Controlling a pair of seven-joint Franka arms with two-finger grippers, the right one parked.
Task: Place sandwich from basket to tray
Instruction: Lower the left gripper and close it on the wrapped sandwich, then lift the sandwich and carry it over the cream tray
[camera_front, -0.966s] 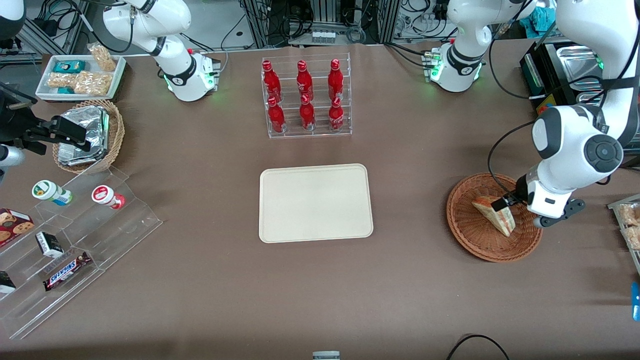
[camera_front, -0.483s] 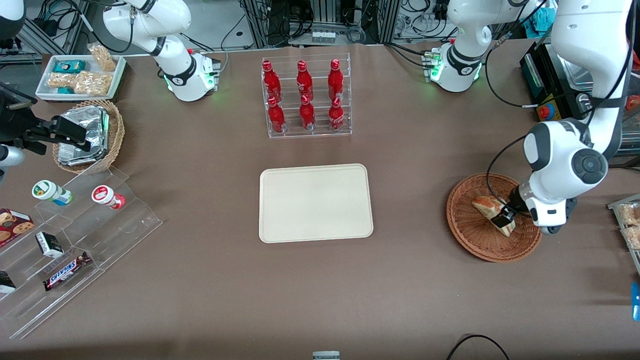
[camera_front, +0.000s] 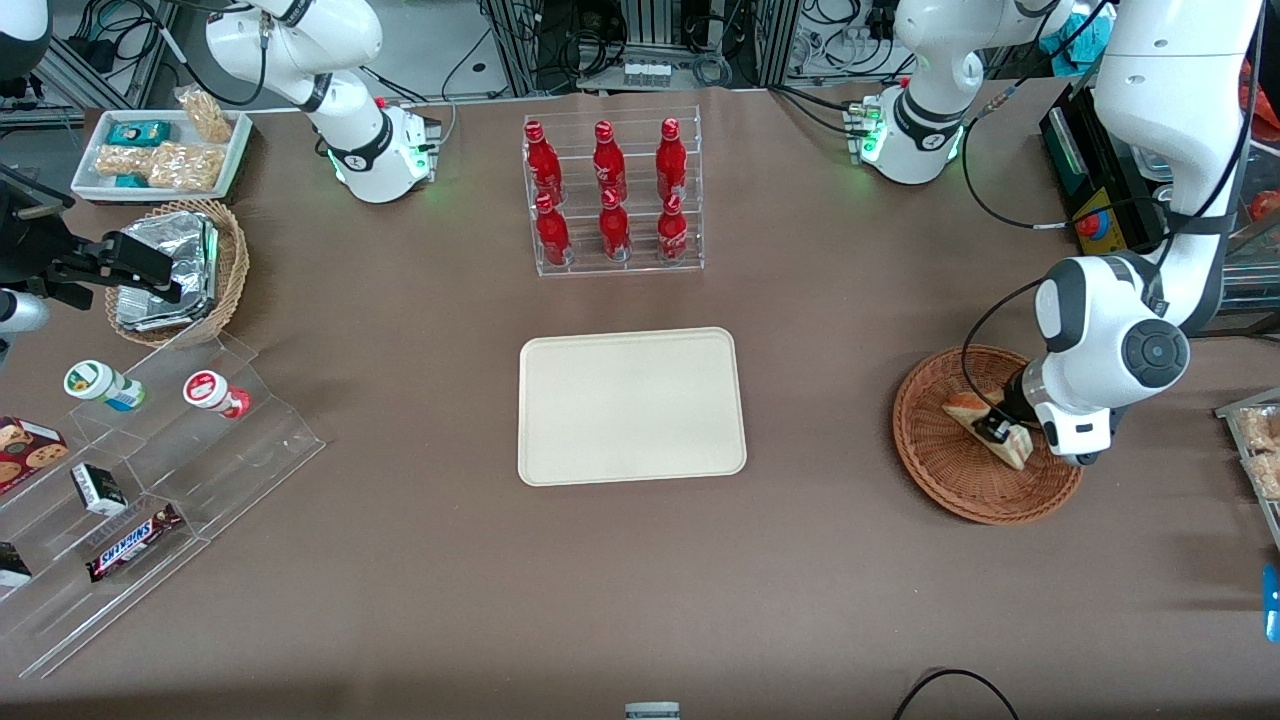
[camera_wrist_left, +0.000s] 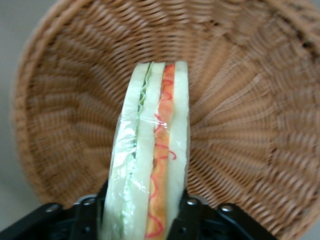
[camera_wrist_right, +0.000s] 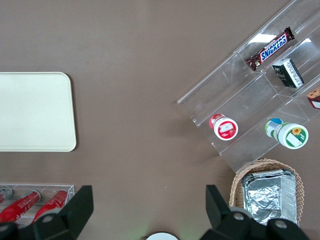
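1. One sandwich (camera_front: 985, 428) in play, a small wedge in clear wrap with tan bread faces. It sits in the basket (camera_front: 950, 480) toward the working arm's end of the tabletop.
2. Wrist view shows its cut edge nicely: pale bread slices, a thin green leafy layer, then an orange-red filling streaked with red squiggles. The wrap is shiny and crinkled over the layers.
3. Gripper (camera_front: 995, 428) is down inside the basket, right at the sandwich. Its jaws sit one on each bread face, closed in against the wedge, so it looks pinched between them. From the wrist camera both dark fingers (camera_wrist_left: 87, 217) hug the sides of the sandwich (camera_wrist_left: 150, 165).
4. Can't tell whether the wedge is resting on the weave or slightly off it.
5. Basket (camera_wrist_left: 250, 100) is wide, shallow and reddish-brown, with the weave radiating out from the middle.
6. Tray (camera_front: 632, 405) is flat, cream, round-cornered, and lies mid-tabletop, well apart from the basket. Nothing on it.
7. Rack of red bottles (camera_front: 610, 195) stands farther from the front camera than the tray.
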